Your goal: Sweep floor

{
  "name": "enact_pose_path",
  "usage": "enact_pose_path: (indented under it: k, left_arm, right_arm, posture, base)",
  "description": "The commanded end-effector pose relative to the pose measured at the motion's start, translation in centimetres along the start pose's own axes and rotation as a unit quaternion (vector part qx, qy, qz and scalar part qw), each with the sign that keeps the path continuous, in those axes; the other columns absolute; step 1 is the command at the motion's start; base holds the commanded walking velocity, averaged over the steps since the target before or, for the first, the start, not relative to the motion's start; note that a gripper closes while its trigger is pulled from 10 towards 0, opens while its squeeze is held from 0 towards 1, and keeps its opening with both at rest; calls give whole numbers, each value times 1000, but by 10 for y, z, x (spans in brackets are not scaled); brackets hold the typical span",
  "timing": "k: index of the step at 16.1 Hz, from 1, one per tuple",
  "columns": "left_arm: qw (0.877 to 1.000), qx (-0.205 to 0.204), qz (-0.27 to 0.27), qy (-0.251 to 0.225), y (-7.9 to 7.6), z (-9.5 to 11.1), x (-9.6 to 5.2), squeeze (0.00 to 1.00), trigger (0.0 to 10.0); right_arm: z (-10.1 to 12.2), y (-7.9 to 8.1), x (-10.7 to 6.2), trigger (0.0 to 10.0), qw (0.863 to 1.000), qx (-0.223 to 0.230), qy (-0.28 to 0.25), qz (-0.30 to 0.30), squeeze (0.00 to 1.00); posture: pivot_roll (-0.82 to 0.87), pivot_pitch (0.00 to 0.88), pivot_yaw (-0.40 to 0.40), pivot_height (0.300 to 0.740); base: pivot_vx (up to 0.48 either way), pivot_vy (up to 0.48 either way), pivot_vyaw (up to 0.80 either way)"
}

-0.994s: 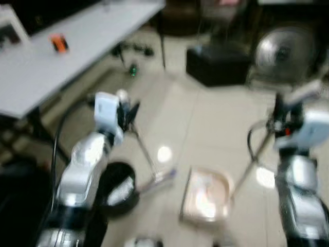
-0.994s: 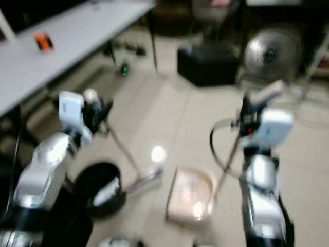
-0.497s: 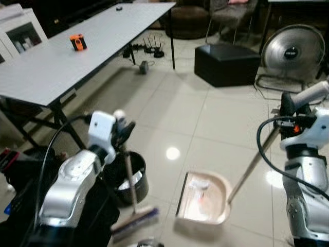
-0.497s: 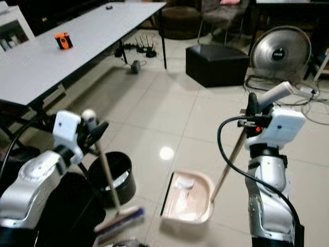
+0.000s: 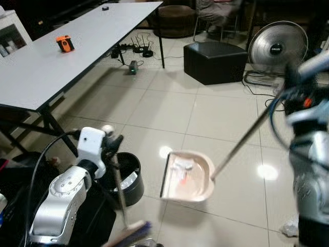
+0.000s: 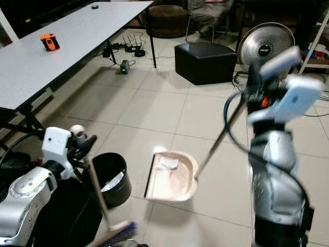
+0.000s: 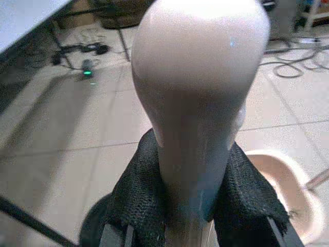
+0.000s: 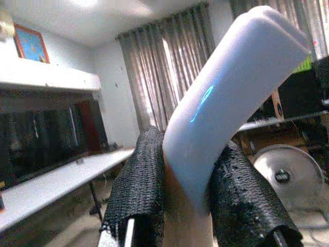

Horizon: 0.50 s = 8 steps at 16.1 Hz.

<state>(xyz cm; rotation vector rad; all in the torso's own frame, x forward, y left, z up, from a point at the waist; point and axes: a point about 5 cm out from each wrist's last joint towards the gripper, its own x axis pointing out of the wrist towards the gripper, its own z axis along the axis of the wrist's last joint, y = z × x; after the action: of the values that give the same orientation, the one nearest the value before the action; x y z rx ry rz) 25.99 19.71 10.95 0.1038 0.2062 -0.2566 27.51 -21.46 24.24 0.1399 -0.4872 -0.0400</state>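
Right gripper (image 6: 253, 88) clenched on dustpan handle, has lifted pink dustpan (image 5: 188, 176) off tiles toward black bin (image 5: 127, 176) (debris probably inside). Left gripper (image 5: 112, 145) grasping broom (image 5: 121, 198), head below it. Emptying likely next.

Items I log: broom handle (image 7: 200, 103), smooth glossy pale plastic, between my left gripper's fingers (image 7: 139, 200), black coarse mesh cloth. Dustpan (image 5: 190, 177), smooth pinkish plastic. Floor (image 5: 216, 116) beneath, glossy polished tile. Bin (image 5: 128, 177), matt black.
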Motion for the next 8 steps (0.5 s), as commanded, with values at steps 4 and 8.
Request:
enact_pose_path:
  k: [4,8]
  left_arm:
    - [997,32,49,-41,9,11,-5,0,10000]
    - [997,31,61,-41,8,0,-10,0,10000]
  right_arm:
    - [20,12,16,10000,999,28,-23,24,0]
    - [23,23,26,10000,998,45,-17,48,0]
  posture:
    - [43,0,114,740]
    - [52,0,91,740]
  base:
    - [0,0,800]
    - [146,0,800]
